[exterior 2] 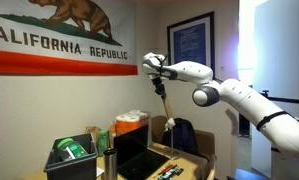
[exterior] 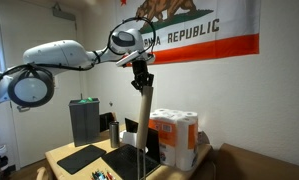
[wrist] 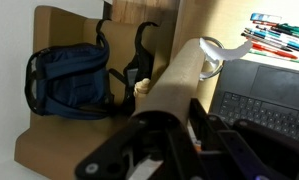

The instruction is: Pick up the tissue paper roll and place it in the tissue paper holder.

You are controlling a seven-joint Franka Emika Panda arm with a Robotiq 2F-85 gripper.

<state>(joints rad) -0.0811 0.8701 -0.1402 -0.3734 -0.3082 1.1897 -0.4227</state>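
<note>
Reaching in over the table [exterior: 57, 153], the white arm [exterior: 59, 55] looks deep into the placing step. The lift seems done, since the tissue paper roll [exterior: 141, 115] stands tall and slightly tilted under the wrist rather than lying flat anywhere. The wrapped pack of white rolls [exterior: 174, 135] sits just right of it on the table in an exterior view, and it plays no part in this. Down the wrist view, the long pale tube stretches away from the camera to the tissue paper holder [wrist: 215, 62], a bright curved metal piece at the roll's far end, touching it or just beside it. Is the end seated in the holder or only leaning on it? I cannot tell, because the tube itself hides the meeting point. A blue backpack [wrist: 67, 82] lies to the left of the roll there, and a laptop [wrist: 264, 105] to the right. By my reckoning, what is left is to make sure the foot is home in the holder, let go and draw clear without tipping it. Now the jaws: they sit at the top end of the roll, its near end lying between them and the tube running straight out from the gap. They stand narrow, but they are dark and blurred in the near foreground. Whether they are pinching the roll or have just slackened off it, I cannot tell.
</note>
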